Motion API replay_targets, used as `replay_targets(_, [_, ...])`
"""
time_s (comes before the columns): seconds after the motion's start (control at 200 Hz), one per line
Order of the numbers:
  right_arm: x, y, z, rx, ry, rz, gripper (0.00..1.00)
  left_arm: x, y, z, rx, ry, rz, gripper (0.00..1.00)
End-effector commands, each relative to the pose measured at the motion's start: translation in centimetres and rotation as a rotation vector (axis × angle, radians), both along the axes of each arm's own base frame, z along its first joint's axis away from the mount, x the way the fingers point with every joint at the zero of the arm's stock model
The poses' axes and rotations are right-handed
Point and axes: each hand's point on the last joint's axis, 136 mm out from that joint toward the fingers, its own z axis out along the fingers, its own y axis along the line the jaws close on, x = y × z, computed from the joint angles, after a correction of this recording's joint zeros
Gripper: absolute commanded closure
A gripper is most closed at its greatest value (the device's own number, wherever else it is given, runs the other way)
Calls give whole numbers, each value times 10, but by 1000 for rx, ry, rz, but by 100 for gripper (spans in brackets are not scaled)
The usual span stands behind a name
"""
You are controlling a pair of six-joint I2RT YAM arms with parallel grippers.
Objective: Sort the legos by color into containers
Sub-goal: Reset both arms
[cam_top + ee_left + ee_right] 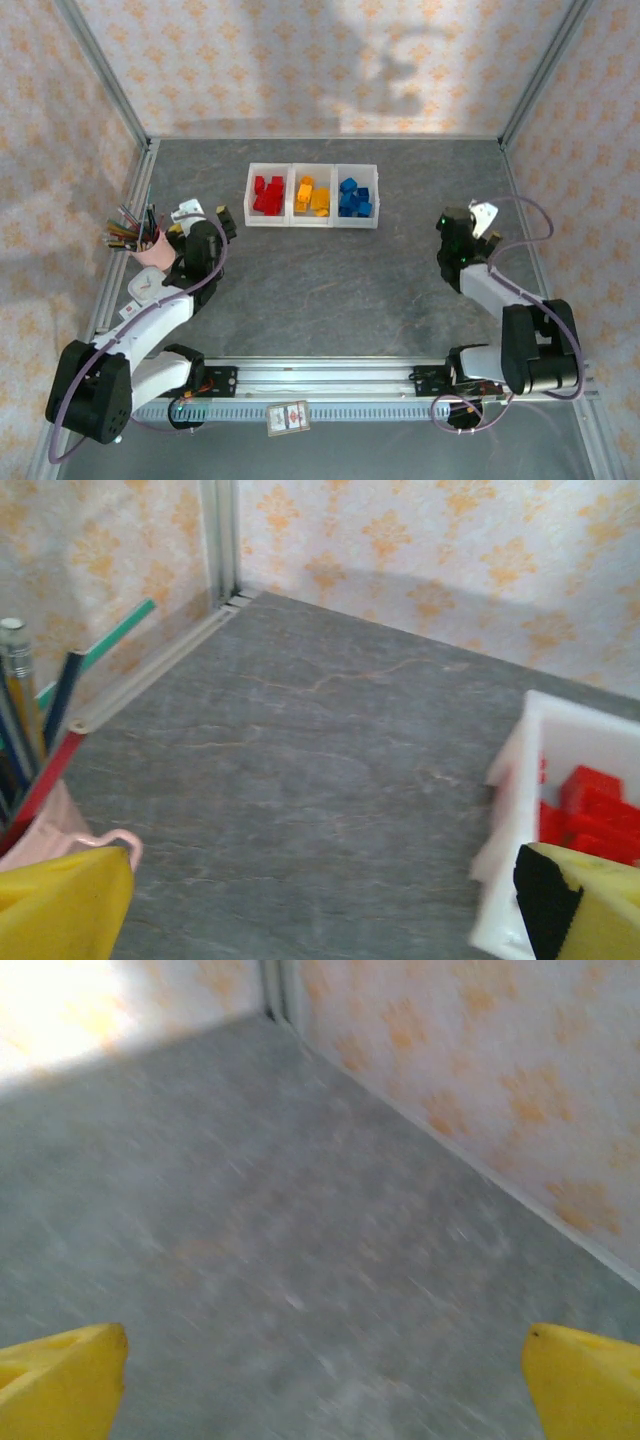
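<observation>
The containers (290, 222) stand as one row of three white bins at the 12 o'clock side of the grey table (330, 290), a little before the back wall. The red legos (267, 194) lie in the bin at the 9 o'clock end of the row, the orange-yellow legos (312, 195) in the middle bin, and the blue legos (354, 198) in the bin at the 3 o'clock end. Each bin holds one colour.

The left gripper (205, 213) is at about 9 o'clock on the table. It is near the red end of the row but apart from it, toward 8 o'clock from that bin. Its jaws stand wide apart and it holds nothing. In the left wrist view its yellow fingers (60, 910) sit in the two lower corners with bare table between them, and the red bin shows at 4 o'clock. A pink cup of pens (152, 250) stands just beside this gripper, at its 8 o'clock in the top view.

The right gripper (468, 222) is at about 3 o'clock on the table, well apart from the blue end of the row, toward 4 o'clock from it. In the right wrist view, which is blurred, its two yellow pads (60, 1380) are also in the lower corners, spread wide, with grey table between them. It grips nothing.
</observation>
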Motion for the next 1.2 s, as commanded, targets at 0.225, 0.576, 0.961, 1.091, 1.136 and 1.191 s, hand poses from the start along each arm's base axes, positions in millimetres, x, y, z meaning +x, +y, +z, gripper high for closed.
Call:
replay_targets(0.225, [45,30,13,-8,-242,245,0,15,8,-2,142,-194,-103,1])
replay_targets(0.576, [27,48,3,7,-315,394,0,19,4,-36,135,-206,-217,0])
replay_targets(0.961, [27,49,5,21,-326,429,0,24,27,-41,83,-199,-124,0])
replay_targets(1.091, [27,49,5,21,-325,429,0,25,27,-41,84,-199,-126,0])
replay_targets(1.136, [27,49,5,21,-326,429,0,25,27,-41,84,-197,-125,0])
replay_targets(1.191, [27,49,4,20,-324,430,0,25,27,-40,85,-202,-126,0])
